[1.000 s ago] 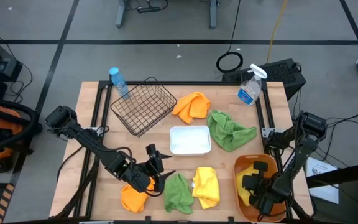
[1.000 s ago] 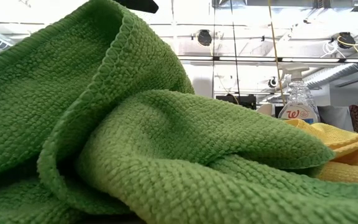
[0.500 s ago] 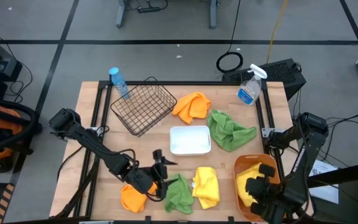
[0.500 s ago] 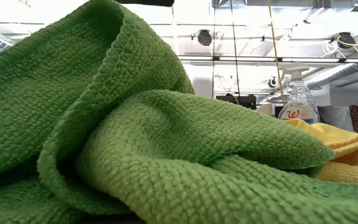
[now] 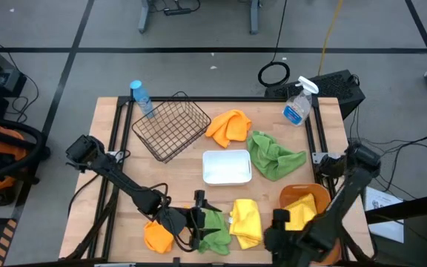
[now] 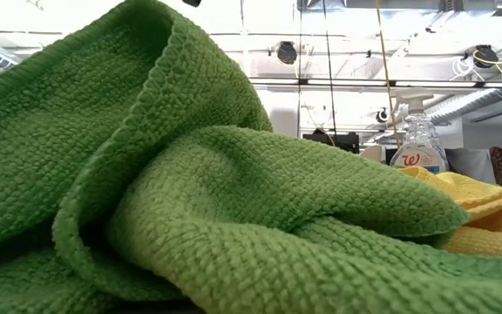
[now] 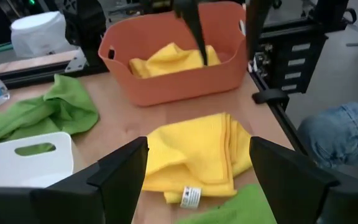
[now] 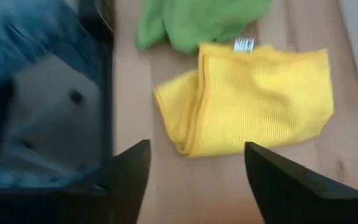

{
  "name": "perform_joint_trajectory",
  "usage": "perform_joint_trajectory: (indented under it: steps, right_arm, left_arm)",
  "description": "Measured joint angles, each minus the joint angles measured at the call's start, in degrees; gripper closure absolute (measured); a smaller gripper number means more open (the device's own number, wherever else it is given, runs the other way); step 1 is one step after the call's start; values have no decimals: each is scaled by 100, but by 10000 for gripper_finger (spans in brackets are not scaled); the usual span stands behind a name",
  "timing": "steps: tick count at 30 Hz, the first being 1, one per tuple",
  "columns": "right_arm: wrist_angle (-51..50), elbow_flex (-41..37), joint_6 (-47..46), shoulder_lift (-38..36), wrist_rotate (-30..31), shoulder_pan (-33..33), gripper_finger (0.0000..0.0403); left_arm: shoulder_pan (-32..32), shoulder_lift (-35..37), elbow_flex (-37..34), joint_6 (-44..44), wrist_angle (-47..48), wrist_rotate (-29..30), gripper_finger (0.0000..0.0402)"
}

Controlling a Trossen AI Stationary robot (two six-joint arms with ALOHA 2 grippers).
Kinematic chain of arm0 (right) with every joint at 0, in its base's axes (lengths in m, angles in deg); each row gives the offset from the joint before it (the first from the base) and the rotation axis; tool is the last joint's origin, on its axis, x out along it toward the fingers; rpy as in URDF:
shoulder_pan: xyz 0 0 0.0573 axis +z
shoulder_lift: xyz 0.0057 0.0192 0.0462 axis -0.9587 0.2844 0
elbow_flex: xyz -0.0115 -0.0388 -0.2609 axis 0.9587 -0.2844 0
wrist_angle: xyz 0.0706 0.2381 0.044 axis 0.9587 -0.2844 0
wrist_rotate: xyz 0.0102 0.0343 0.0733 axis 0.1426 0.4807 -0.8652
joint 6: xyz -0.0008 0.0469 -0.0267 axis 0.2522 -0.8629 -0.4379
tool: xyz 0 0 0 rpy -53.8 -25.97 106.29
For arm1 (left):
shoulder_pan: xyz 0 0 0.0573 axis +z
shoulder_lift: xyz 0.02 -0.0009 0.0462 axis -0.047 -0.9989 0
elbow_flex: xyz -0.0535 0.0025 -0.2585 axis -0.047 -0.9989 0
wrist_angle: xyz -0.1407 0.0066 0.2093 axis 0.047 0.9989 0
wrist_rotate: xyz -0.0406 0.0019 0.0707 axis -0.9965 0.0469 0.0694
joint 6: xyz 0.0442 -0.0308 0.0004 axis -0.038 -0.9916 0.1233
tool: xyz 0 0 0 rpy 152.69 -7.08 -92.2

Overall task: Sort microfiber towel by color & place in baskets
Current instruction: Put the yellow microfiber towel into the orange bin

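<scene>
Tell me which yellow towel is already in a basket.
The one in the orange tub, the yellow towel seen in the left wrist view. The other yellow towel lies folded on the table beside a green towel.

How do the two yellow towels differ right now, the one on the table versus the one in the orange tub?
The yellow towel on the table lies folded flat on bare wood beside a green towel; the yellow towel in the orange tub sits bunched and rumpled. The table one shows a white tag at its edge; no tag shows on the tub one. The table one is not yet sorted; the other already sits inside the orange tub. Both are the same yellow.
</scene>
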Motion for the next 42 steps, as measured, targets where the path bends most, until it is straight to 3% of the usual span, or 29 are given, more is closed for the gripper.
perform_joint_trajectory:
  steps: [7,13,23,42]
  right_arm:
    - [226,-3,298,692,-546,-407,65]
    - [479,-2,414,844,-806,-579,27]
    - [914,1,768,890,-807,-724,22]
    - [1165,32,920,1810,-1070,-792,29]
  left_arm:
    - [-105,4,0,-103,147,1,112]
    - [-139,4,0,-142,295,-1,112]
    - [-148,4,0,-145,295,0,112]
    - [-149,7,0,-151,321,1,112]
